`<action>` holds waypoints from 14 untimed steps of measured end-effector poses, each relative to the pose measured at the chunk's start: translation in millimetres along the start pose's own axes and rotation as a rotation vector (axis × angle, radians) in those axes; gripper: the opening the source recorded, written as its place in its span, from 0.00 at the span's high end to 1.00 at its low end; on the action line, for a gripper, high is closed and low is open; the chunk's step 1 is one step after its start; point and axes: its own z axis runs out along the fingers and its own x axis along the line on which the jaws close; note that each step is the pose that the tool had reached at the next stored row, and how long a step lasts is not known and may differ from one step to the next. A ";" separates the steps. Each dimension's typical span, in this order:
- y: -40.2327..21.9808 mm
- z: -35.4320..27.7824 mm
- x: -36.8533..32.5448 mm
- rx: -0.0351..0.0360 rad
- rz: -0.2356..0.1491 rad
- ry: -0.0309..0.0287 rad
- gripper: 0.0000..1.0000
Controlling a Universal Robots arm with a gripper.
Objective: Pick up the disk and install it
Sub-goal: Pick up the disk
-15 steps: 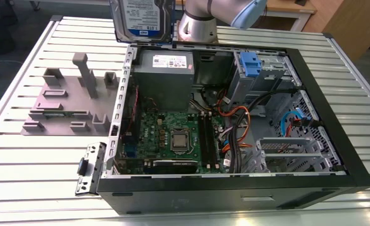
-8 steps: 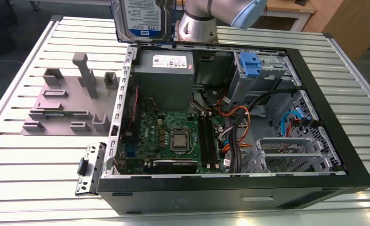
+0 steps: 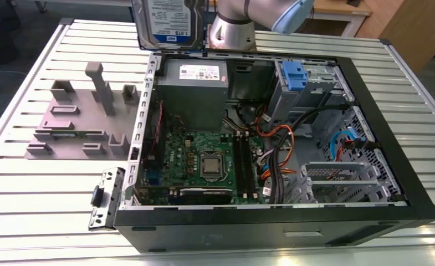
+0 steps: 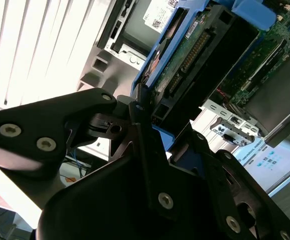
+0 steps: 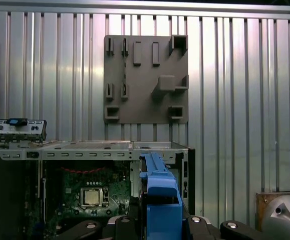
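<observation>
Disk, exterior view: we see the disk (image 3: 169, 22) held up off the table with its white-and-blue label facing the camera. It sits above the far rim of the computer case (image 3: 276, 224), just to the exterior view's left of the arm (image 3: 232, 30)
Case, exterior view: it lies open on the slatted table (image 3: 25, 194). Inside we make out the grey power supply (image 3: 195, 94), the motherboard (image 3: 202, 160) and a blue latch (image 3: 295, 75) on a metal cage (image 3: 317, 83)
Fixture, exterior view: a grey fixture plate (image 3: 77, 119) rests on the table to the exterior view's left of the case, and a small metal bracket (image 3: 105, 198) lies near the case's near corner
Gripper, second wrist view: the gripper (image 4: 162, 125) has its black fingers (image 4: 142, 135) pressed onto one end of the disk (image 4: 200, 45), pinching it at its blue bracket (image 4: 152, 70). We see the drive's green circuit-board side
Disk, first wrist view: the blue bracket (image 5: 160, 200) stands between black gripper parts, over the open case (image 5: 84, 147)
Surroundings, first wrist view: we see the motherboard (image 5: 92, 197) inside the case, with the fixture plate (image 5: 145, 80) and the metal bracket (image 5: 18, 129) on the table (image 5: 235, 75) beyond it
</observation>
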 end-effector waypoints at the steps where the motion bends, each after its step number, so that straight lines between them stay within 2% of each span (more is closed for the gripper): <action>1: -0.3 0.0 0.0 0.0000 0.000 0.0000 0.64; 14: -3.2 0.1 0.0 0.0000 0.000 0.0000 0.64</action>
